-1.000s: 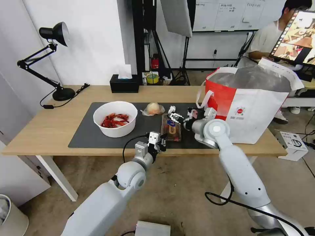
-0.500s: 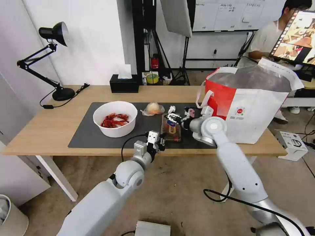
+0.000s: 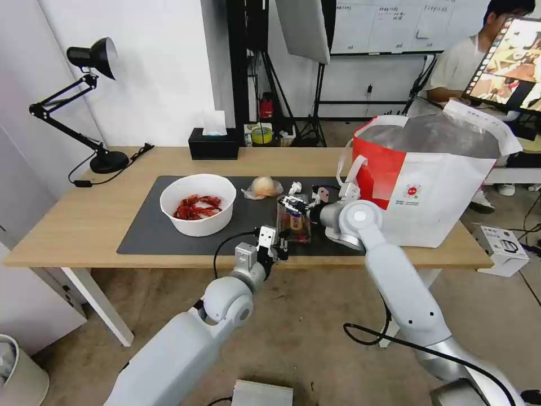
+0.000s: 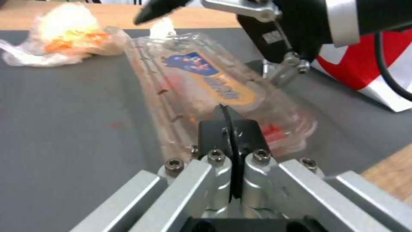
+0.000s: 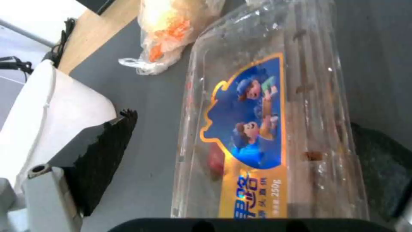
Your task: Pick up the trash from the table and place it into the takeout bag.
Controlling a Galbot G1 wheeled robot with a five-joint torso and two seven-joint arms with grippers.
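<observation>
Place: it looked like a lab or studio workroom.
Lighting gear: a softbox panel (image 3: 303,28) hung on black stands.
Back wall: a whiteboard (image 3: 389,25) carried writing.
Counter (image 3: 84,220): a black desk lamp (image 3: 84,101) stood there.
Floor: bare concrete with loose cables.

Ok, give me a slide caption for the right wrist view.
Open right gripper straddles the clear tray on the mat.

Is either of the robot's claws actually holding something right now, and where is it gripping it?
Nothing is held. The right gripper is open over the clear tray, one finger either side. The left gripper, shut, sits at its near end.
</observation>
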